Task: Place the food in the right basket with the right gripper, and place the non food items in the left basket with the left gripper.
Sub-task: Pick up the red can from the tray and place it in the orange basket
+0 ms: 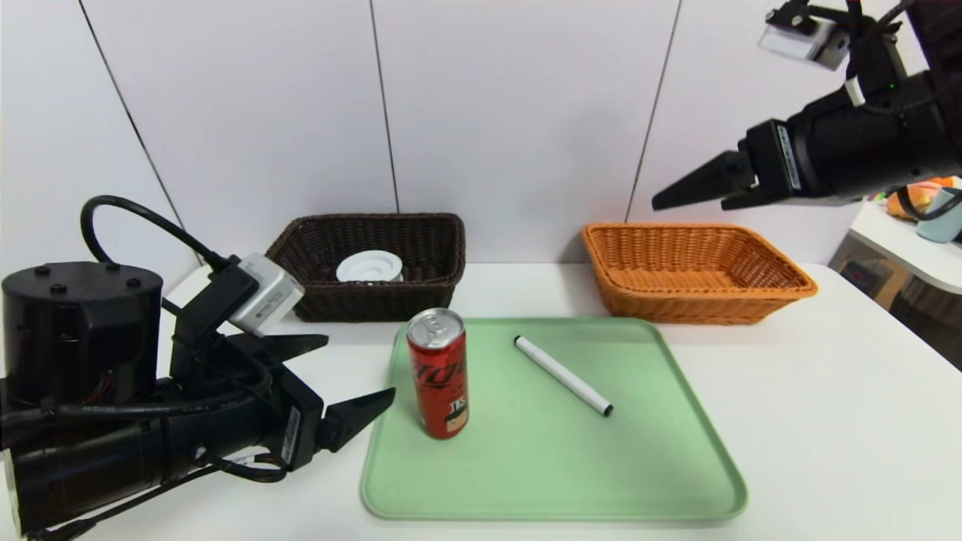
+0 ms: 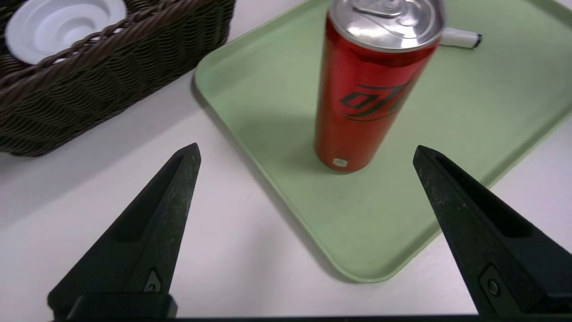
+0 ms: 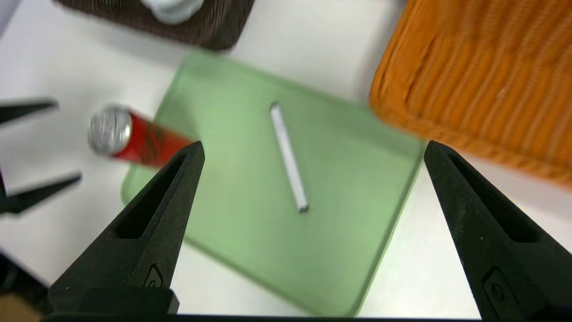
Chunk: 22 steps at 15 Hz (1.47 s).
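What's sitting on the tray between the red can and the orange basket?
Only the white marker, lying flat and diagonal on the green tray, apart from both the red can and the orange basket. The head view shows it.

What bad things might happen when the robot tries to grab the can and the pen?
The can stands tall and slim on the tray, right beside the open left gripper. A bump might tip it over. The pen lies flat and thin, so the right gripper's fingers could slip and roll it away. The right gripper hangs high above the orange basket, and both arms may crowd over the tray.
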### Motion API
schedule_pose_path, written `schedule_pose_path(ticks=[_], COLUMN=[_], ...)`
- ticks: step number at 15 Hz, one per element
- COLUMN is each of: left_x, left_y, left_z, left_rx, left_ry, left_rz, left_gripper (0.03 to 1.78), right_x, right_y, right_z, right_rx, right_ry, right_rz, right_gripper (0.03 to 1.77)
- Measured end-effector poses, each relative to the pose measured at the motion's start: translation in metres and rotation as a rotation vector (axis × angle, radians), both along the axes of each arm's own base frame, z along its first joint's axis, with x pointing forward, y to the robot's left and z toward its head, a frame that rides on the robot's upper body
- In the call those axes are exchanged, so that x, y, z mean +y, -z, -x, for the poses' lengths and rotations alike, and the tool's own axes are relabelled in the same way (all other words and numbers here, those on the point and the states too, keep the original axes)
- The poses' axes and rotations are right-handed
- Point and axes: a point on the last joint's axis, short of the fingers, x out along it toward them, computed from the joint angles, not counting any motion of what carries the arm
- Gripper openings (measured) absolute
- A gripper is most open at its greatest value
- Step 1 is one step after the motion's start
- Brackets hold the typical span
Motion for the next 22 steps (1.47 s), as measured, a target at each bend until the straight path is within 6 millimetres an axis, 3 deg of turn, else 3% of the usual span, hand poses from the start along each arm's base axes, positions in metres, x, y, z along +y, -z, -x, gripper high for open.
schedule_pose_path(ticks=[4, 8, 14, 22], left_x=[0.006, 0.016, 0.035, 0.044], left_y=[-0.005, -0.011, -0.020, -0.029], left_z=[0.002, 0.000, -0.004, 0.004], left_rx=[-0.021, -0.028, -0.017, -0.027], left_ry=[-0.147, -0.258, -0.360, -0.386], left_rz=[-0.050, -0.071, -0.077, -0.070], left_gripper=[1.69, 1.69, 1.69, 1.69], right_x=[0.004, 0.014, 0.041, 0.080], right_y=[0.041, 0.081, 0.107, 0.144], right_z=[0.012, 0.020, 0.050, 0.060], right_rx=[0.069, -0.034, -0.041, -0.266], right_ry=[-0.063, -0.139, -0.329, -0.445], right_rz=[0.034, 0.032, -0.008, -0.128], right_gripper=[1.69, 1.69, 1.70, 1.70])
